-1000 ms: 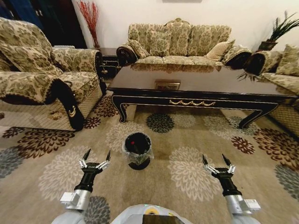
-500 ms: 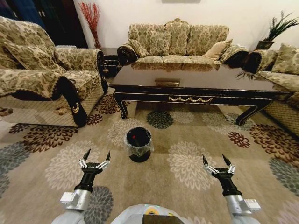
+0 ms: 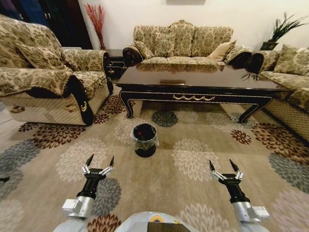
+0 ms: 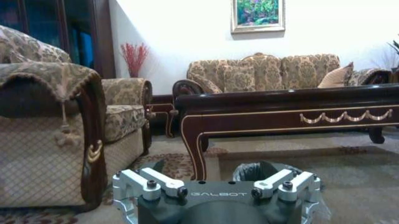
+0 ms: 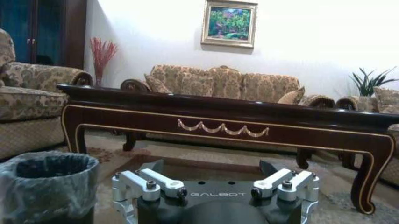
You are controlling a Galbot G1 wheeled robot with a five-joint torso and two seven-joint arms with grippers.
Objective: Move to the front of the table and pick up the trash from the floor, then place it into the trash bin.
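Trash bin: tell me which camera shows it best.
Head view: the whole trash bin stands unobstructed on the carpet, something red inside. Right wrist shows its lined upper half; left wrist shows its rim behind the left gripper.

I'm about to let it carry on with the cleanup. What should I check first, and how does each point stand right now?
1. Left end effector open and empty: ok.
2. Right end effector open and empty: ok.
3. Trash bin upright on the carpet, in front of the table: ok.
4. Liner over the bin's rim: ok.
5. Loose trash located on the carpet: cannot tell, the pattern hides small scraps.
6. Something red inside the bin: cannot tell what.
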